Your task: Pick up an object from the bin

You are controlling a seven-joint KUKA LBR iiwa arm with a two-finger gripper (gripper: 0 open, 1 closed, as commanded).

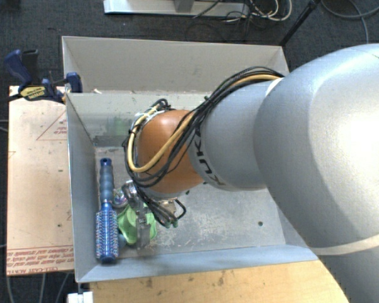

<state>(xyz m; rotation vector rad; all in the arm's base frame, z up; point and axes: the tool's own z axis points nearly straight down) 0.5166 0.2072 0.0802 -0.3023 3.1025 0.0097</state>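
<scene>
Where the pincer (141,227) hangs, a green object (126,227) lies just beneath.

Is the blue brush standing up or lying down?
Lying down. The brush lies flat on the floor of the bin, along its left wall, with the bristly head towards the near end.

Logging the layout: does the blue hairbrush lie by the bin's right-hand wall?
No, the blue hairbrush lies by the left wall of the bin.

A blue hairbrush (106,216) lies lengthwise at the left, bristled head nearest the camera, handle pointing away
</scene>
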